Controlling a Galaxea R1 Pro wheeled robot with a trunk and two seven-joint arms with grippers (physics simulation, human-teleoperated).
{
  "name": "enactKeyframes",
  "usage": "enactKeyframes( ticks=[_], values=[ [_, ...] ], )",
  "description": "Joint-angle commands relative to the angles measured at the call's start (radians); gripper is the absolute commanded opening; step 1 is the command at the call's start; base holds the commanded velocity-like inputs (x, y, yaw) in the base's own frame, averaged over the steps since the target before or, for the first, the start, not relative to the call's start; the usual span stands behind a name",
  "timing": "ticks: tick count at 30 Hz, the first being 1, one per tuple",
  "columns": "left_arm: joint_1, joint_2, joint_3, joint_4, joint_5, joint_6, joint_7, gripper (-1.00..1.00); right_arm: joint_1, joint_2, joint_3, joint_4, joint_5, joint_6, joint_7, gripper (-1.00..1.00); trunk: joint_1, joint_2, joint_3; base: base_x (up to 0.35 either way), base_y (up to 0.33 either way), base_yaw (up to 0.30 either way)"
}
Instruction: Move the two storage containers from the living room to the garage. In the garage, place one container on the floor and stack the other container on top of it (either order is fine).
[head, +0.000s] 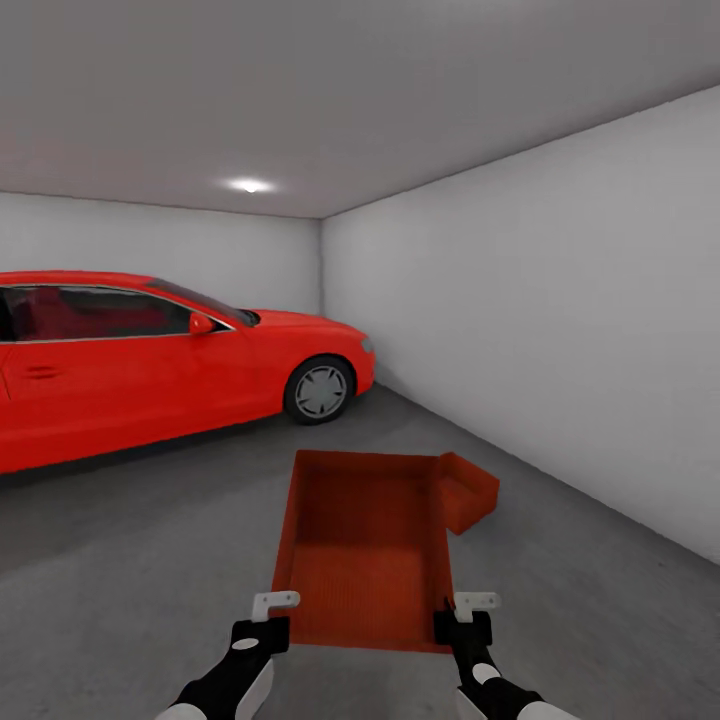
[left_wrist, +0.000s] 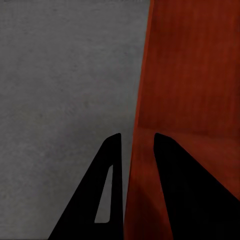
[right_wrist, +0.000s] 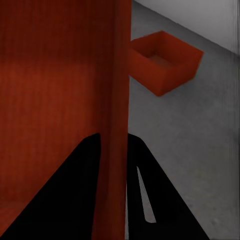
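Two tools, left tool (head: 276, 607) and right tool (head: 470, 607), each clamp the held container (head: 365, 540); second container (head: 468, 490) sits far right on floor (head: 150, 560).

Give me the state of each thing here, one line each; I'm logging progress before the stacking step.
Held bin: gripped by both side walls, carried above the floor, open-top, empty.
Second bin: resting on the garage floor near the white wall, upright, nothing stacked on it yet.
Left end effector: shut on the held bin's left wall.
Right end effector: shut on the held bin's right wall.
Red car: parked, doors closed.
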Motion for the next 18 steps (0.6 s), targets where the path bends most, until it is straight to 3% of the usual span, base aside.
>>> enactKeyframes(
  ticks=[1, 13, 18],
  values=[
    [0.0, 0.001, -0.014, 0.003, 0.016, 0.003, 0.008, -1.0, -0.002, 0.0, 0.009, -0.001, 0.003, -0.043, -0.007, -1.0, 0.001, -0.001, -0.001, 0.315, 0.187, -0.283],
    [0.001, 0.001, -0.014, 0.003, 0.016, 0.003, 0.008, -1.0, -0.002, 0.0, 0.009, -0.001, 0.004, -0.043, -0.007, -1.0, 0.001, -0.001, -0.001, 0.314, 0.189, -0.283],
    [0.0, 0.001, -0.015, 0.003, 0.016, 0.003, 0.008, -1.0, -0.002, 0.0, 0.009, -0.001, 0.004, -0.043, -0.007, -1.0, 0.001, -0.001, -0.001, 0.313, 0.19, -0.113]
  ],
)
